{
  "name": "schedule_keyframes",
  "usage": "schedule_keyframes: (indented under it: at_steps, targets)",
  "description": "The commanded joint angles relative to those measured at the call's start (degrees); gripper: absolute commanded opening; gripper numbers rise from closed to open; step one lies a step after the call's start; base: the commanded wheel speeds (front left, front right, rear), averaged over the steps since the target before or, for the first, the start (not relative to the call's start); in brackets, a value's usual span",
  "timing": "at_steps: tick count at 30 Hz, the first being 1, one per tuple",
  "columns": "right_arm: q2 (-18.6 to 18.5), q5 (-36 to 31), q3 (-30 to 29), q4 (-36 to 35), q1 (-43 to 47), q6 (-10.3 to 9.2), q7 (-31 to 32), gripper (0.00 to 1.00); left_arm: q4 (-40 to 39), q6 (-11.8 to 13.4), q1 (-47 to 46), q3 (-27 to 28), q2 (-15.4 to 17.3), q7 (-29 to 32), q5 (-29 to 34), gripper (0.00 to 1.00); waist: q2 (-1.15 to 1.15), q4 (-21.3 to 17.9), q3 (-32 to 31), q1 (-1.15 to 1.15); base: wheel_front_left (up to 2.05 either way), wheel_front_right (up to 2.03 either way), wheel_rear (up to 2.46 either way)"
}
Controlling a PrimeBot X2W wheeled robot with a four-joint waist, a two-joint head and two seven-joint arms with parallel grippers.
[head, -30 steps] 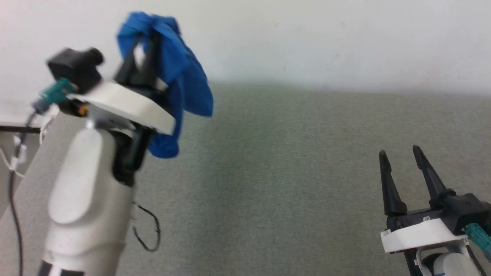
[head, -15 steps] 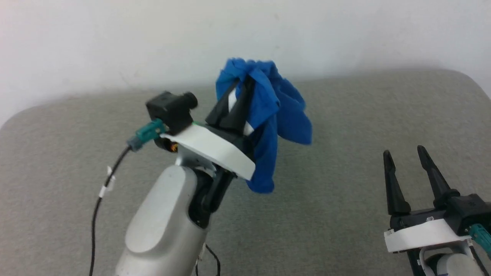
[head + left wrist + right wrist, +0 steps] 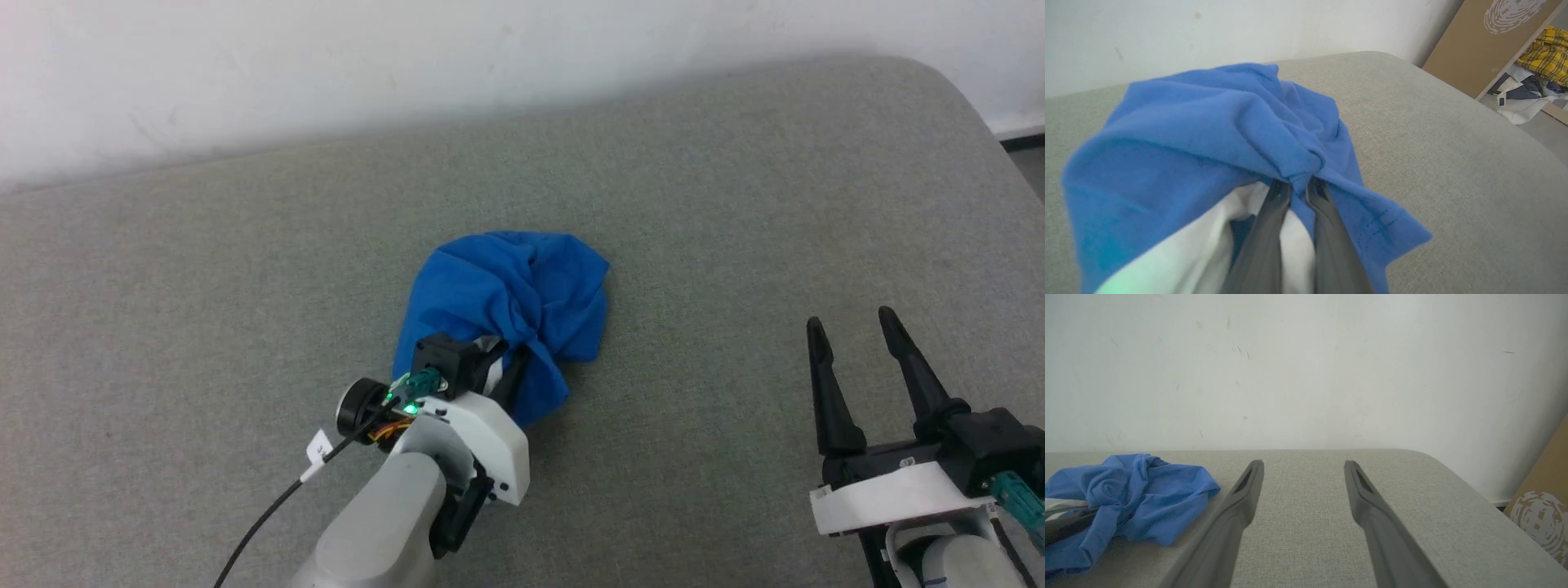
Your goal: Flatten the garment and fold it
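Observation:
The garment [image 3: 510, 302], bright blue with a white strip, lies bunched in a heap on the grey padded surface [image 3: 735, 204]. My left gripper [image 3: 508, 359] is shut on a gathered fold at the heap's near edge, its fingertips buried in the cloth. From the left wrist, both dark fingers [image 3: 1327, 232] run close together into the garment [image 3: 1208, 130], which drapes over them. My right gripper [image 3: 849, 327] stands open at the lower right, apart from the heap, nothing between its fingers. Its wrist camera shows the right gripper [image 3: 1302, 465] over bare surface, with the garment [image 3: 1139, 494] off to the left.
A white wall [image 3: 408, 65] borders the surface's far side. The surface's rounded corner [image 3: 955, 90] is at the far right. Beyond it stand a brown board [image 3: 1486, 45] and a pile of clothes [image 3: 1535, 81] on the floor.
My left arm has brought the garment down from hanging in the air onto the surface. The head camera has shifted too. The right gripper has moved as well, still open.

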Motion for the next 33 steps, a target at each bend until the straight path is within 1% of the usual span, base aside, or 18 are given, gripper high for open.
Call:
schedule_keyframes:
  at_steps: [1,2,3,7,11,13,16,18,20,23,28,31,33]
  targets:
    - [0.16,0.28,0.08,0.41,-0.85,-0.05,-0.13,1.0,1.97,0.48,-0.66,-0.04,0.24,-1.39,0.33,0.25,0.0,-0.37,0.76,-0.01,0.0,0.0,0.0]
    - [0.16,0.25,0.1,0.64,-0.8,-0.05,-0.13,1.0,2.93,0.59,-0.88,0.21,0.11,-2.03,0.12,0.56,0.0,-0.09,0.53,-0.01,0.0,0.0,0.0]
    - [0.16,0.21,0.11,0.93,-0.75,-0.05,-0.14,1.0,3.77,0.7,-1.11,0.45,0.01,-2.64,-0.03,1.0,0.0,0.25,0.2,-0.01,0.0,0.0,0.0]
    - [0.16,0.03,0.23,2.04,-0.38,-0.05,-0.12,1.0,5.05,0.84,-1.41,1.36,-0.36,-4.51,-0.6,1.0,0.0,1.94,-2.07,-0.01,0.0,0.0,0.0]
    - [0.16,-0.16,0.23,2.85,0.48,-0.05,-0.03,1.0,2.86,0.79,-0.33,2.77,-0.12,-5.4,-0.79,1.0,0.0,3.9,-5.27,-0.01,0.0,0.0,0.0]
    - [0.16,-0.23,0.2,3.08,1.04,-0.05,0.05,1.0,0.94,1.97,0.6,3.78,1.09,-5.54,0.08,1.0,0.0,4.94,-6.93,-0.01,0.0,0.0,0.0]
    - [0.16,-0.22,-0.03,3.27,2.05,-0.05,0.16,1.0,-4.71,3.89,3.09,6.99,2.93,-5.59,1.0,1.0,0.0,6.47,-8.98,-0.01,0.0,0.0,0.0]
    - [0.16,-0.2,0.1,3.26,2.91,-0.05,0.29,1.0,-8.74,4.69,5.69,9.06,4.29,-5.6,1.7,1.0,0.0,7.38,-10.24,-0.01,0.0,0.0,0.0]
    - [0.16,-0.16,0.18,3.17,3.68,-0.05,0.36,1.0,-12.79,5.26,8.6,11.03,5.56,-5.6,2.42,1.0,0.0,8.24,-11.12,-0.01,0.0,0.0,0.0]
    - [0.16,-0.04,0.08,3.05,4.73,-0.05,0.43,1.0,-18.22,5.31,13.54,13.42,6.78,-5.61,3.22,1.0,0.0,9.46,-12.07,-0.01,0.0,0.0,0.0]
    - [0.16,0.34,0.22,3.22,6.03,-0.05,0.41,1.0,-25.52,6.58,21.83,17.11,6.95,-5.61,5.63,1.0,0.0,11.09,-13.63,-0.01,0.0,0.0,0.0]
    - [0.16,0.78,0.42,3.52,6.59,-0.05,0.37,1.0,-27.12,6.72,25.08,18.88,6.3,-5.61,5.88,1.0,0.0,11.53,-14.29,-0.01,0.0,0.0,0.0]
    - [0.16,0.99,0.72,4.11,7.15,-0.05,0.32,1.0,-28.19,6.67,27.78,19.88,6.03,-5.61,7.25,1.0,0.0,11.93,-14.99,-0.01,0.0,0.0,0.0]
